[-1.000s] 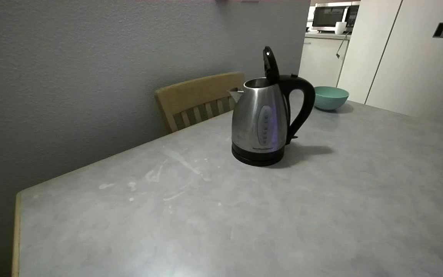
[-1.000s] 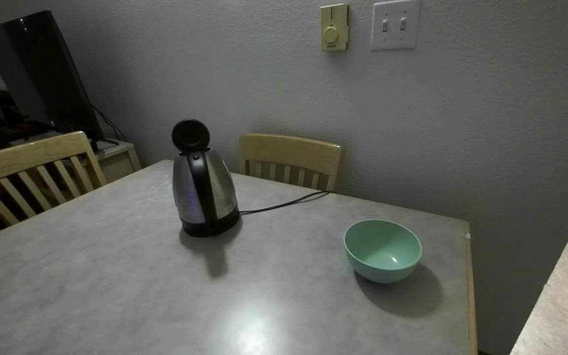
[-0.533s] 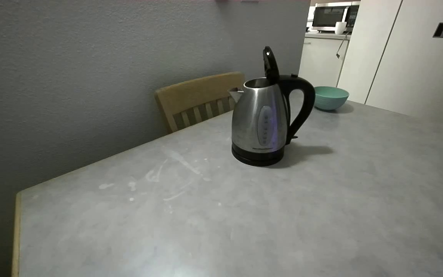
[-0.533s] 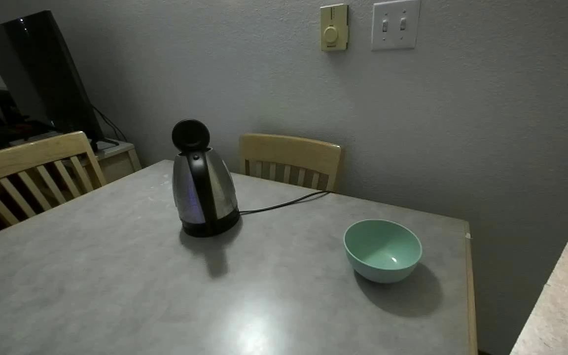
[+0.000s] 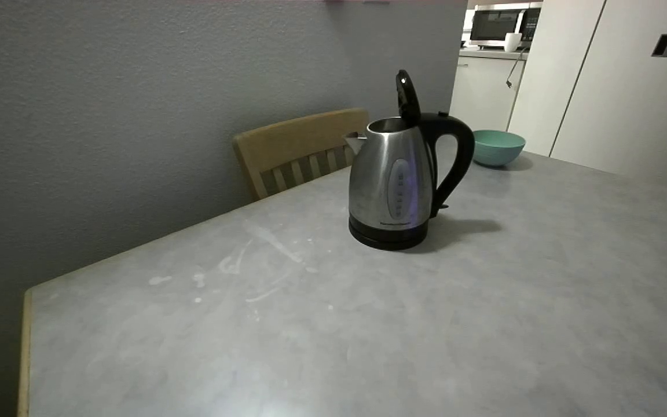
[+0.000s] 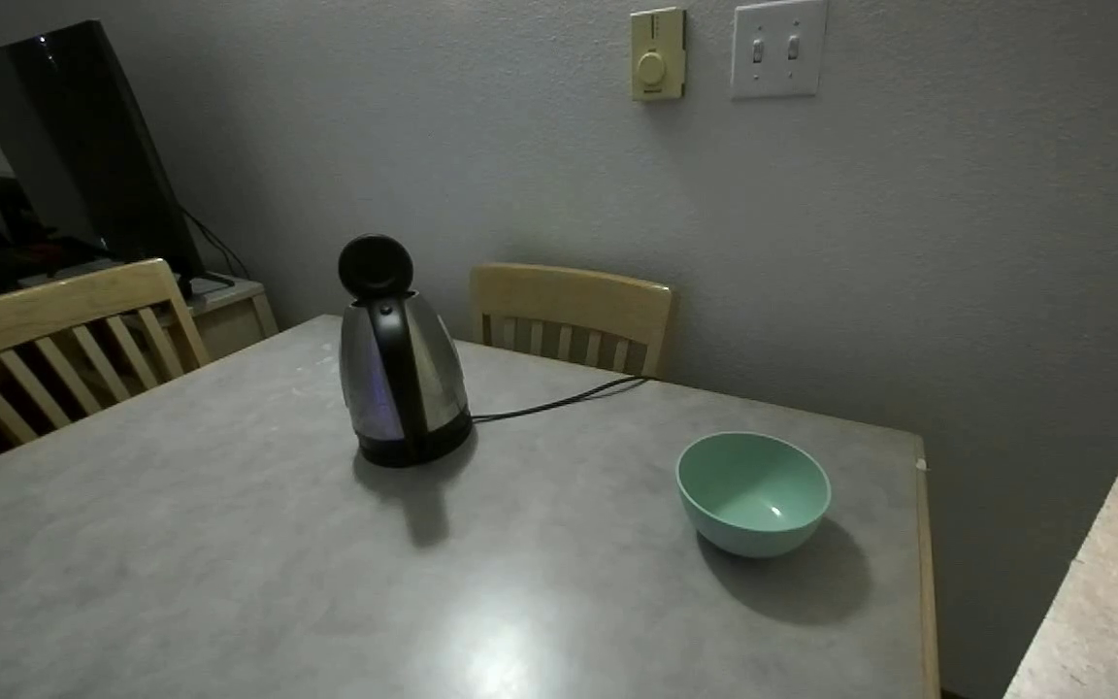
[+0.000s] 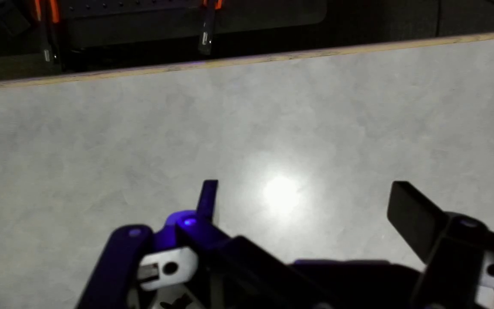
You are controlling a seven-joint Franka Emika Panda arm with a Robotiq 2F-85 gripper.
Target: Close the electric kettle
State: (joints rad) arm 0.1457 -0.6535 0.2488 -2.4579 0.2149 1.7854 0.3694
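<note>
The tool (image 7: 305, 184) is released: its two fingers (image 7: 414, 216) stand wide apart in the wrist view, holding nothing, with the tabletop (image 7: 122, 150) showing behind the gap. Neither exterior view shows the tool, and the wrist view does not show the electric kettle (image 5: 388, 179), so the direction from one to the other cannot be established; the kettle merely lies outside the wrist camera's field.

Both exterior views place the kettle on the tabletop, upright, long axis vertical. Its black lid (image 5: 407, 97) stands raised, near vertical, at the side of the loop handle (image 5: 464, 152), across the mouth (image 5: 388, 124) from the spout (image 5: 355, 142). The coming move is judged to turn on this: the tool needs to reach the lid's handle-side face and press it over toward the spout, then down. Closing is assessed as not yet done.

In an exterior view a power cord (image 6: 559, 402) runs from the black base (image 6: 413, 449) to the tabletop's edge by a wooden chair (image 6: 574, 296). A teal bowl (image 6: 753, 503) sits well apart from the kettle.

Markings: one short line of lettering (image 5: 395, 223) low on the steel body, presumably a maker's name, is illegible, as are the graduations on the gauge window (image 5: 399, 188). A wall thermostat (image 6: 658, 55) bears an inscription too small to read.
</note>
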